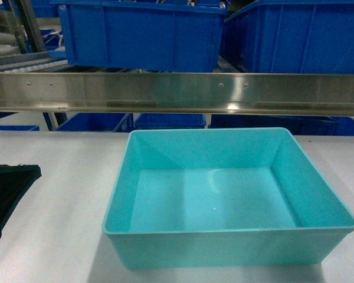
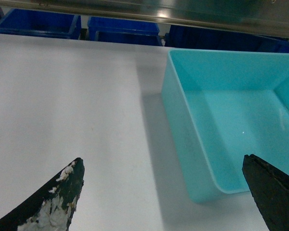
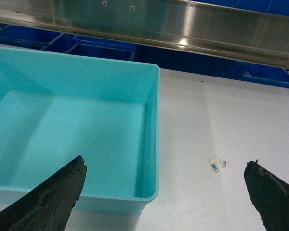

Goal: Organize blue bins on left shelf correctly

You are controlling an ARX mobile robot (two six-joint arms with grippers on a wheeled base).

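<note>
While the bin sits at the table's near edge below the shelf rail in the head view, each wrist view shows its gripper, left and right, spread wide and empty above the table.

I stand in what looks like a warehouse or factory stockroom. A stainless-steel shelf rail crosses in front of me, bolted and shiny. Above that rail sit large royal-blue storage bins, ribbed and stacked side by side, and to the rail's upper left I see white roller tracks slanting down. Below the rail, more blue bins line the floor level behind a plain white work table.
</note>
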